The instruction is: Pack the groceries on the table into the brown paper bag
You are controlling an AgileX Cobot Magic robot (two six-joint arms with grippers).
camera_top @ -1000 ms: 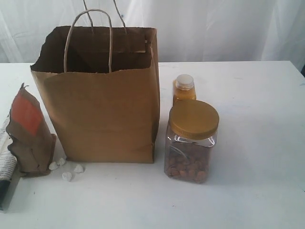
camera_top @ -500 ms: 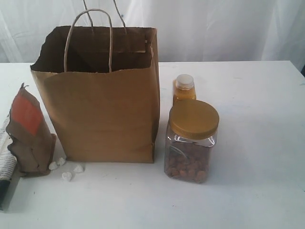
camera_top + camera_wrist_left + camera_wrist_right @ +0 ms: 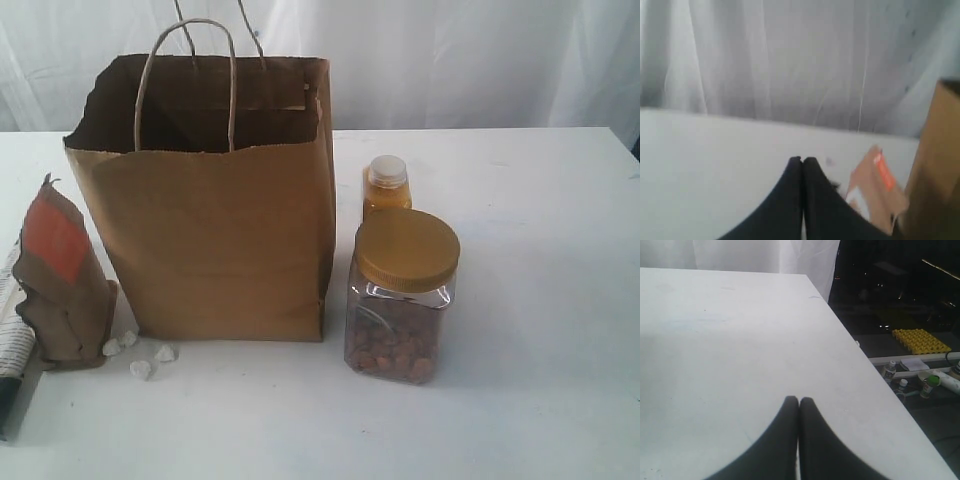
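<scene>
The brown paper bag [image 3: 210,230] stands upright and open on the white table [image 3: 540,250], left of the middle, with a white curtain [image 3: 450,60] behind it. Its mouth is uncovered, and only its own loop handles [image 3: 232,95] rise over the opening.

Near its right wall stands the orange bottle [image 3: 386,185]. In front of that is the gold-lidded clear nut jar [image 3: 402,300], which hides the bottle's lower part. On the bag's left the brown pouch with red label [image 3: 58,285] stands crumpled, close to the bag's lower corner. The long blue-white package [image 3: 12,345] lies just left of the pouch, cut off by the picture's edge. White lumps [image 3: 142,369] lie scattered at the foot of pouch and bag.

There are one bag with two handles, one jar, one bottle, one pouch, one package and four lumps. The bag is kraft brown and creased, with a ragged top edge.

The left gripper [image 3: 802,160] has its black fingers pressed together on nothing, and the pouch and the bag's wall lie beyond it. The right gripper [image 3: 799,400] is likewise clenched and empty, over the tabletop near its edge.
</scene>
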